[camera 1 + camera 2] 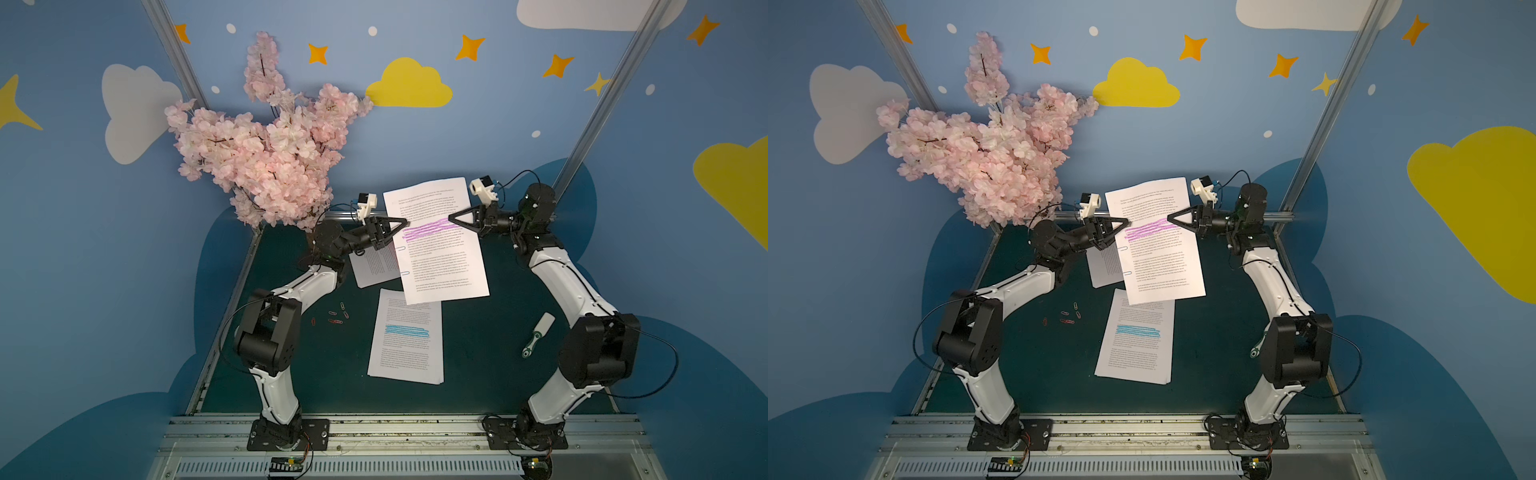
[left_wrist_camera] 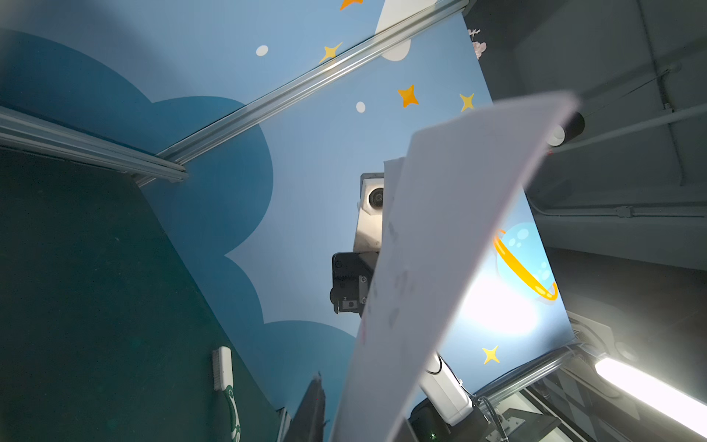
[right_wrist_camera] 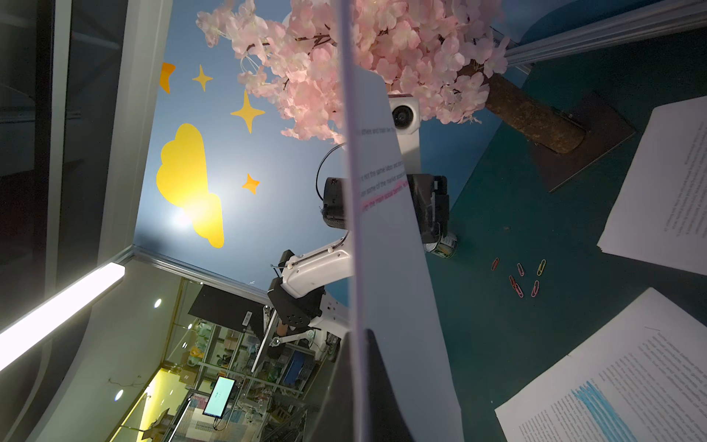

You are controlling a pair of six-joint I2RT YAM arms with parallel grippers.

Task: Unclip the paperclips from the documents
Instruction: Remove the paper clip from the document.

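Perhaps felt mat (image 1: 490,365), documents (image 1: 405,336), cloud-painted walls (image 1: 415,137).

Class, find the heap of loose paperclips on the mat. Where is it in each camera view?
Both top views: loose paperclips on the mat, between the left arm and the blue-band document.
Left wrist: not in it.
Right wrist: on the mat, between that document and another flat document.
Shared landmark: the lifted document, in all four.
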